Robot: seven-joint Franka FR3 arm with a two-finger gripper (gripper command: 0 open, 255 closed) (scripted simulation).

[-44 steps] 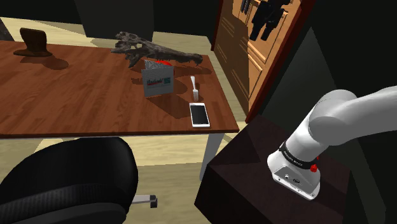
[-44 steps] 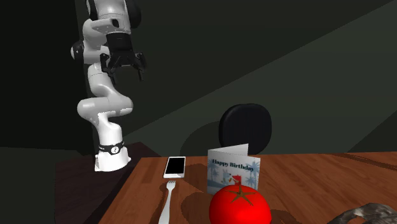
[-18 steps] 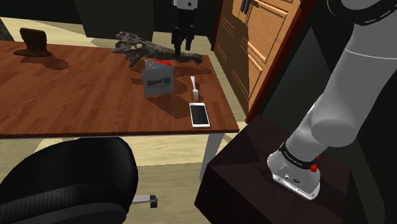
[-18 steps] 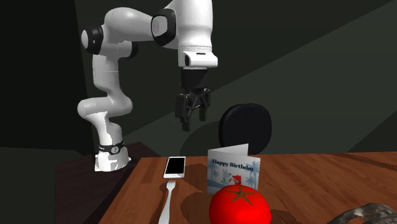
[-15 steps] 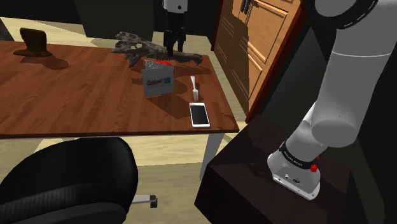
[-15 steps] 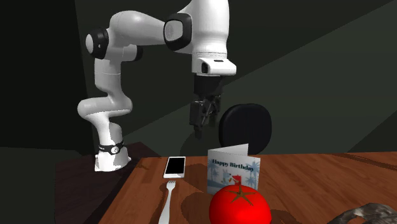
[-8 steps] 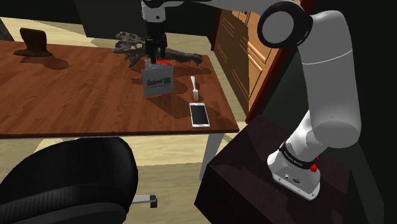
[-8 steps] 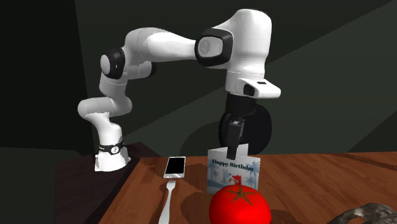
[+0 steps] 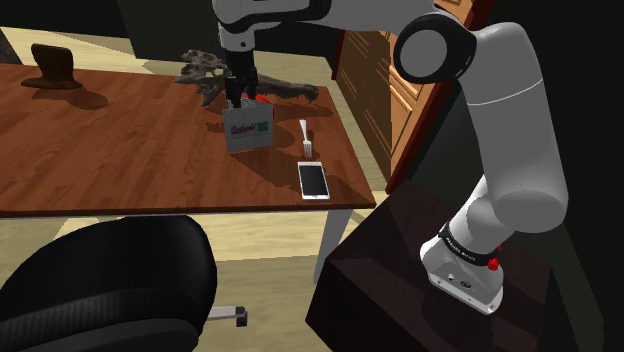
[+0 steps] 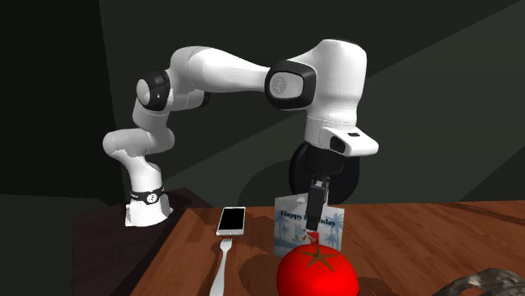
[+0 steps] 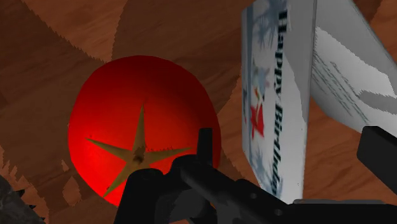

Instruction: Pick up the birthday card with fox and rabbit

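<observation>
The birthday card [image 9: 249,131] stands folded and upright on the brown wooden table [image 9: 120,160], its blue and white front reading "Happy Birthday" [image 10: 328,220]. My black gripper [image 9: 237,96] hangs straight down over the card's top edge, between the card and a red tomato [image 10: 318,271]. In the wrist view the card [image 11: 280,95] lies between my two fingers, which stand apart, so the gripper [image 11: 292,153] is open. One finger [image 11: 205,147] sits on the tomato's [image 11: 140,127] side, the other [image 11: 380,149] beyond the card's grey back leaf. Nothing is clasped.
A white fork [image 9: 304,140] and a phone [image 9: 313,180] lie on the table between the card and the stand [image 9: 420,270]. A dark skull-like object [image 9: 230,78] sits behind the tomato, a brown hat-shaped object [image 9: 55,68] far off. A black office chair [image 9: 100,290] stands by the table's near edge.
The arm has reached out and come down: the gripper dropped from well above the table to the card's top edge, staying open throughout. The card and tomato have not moved.
</observation>
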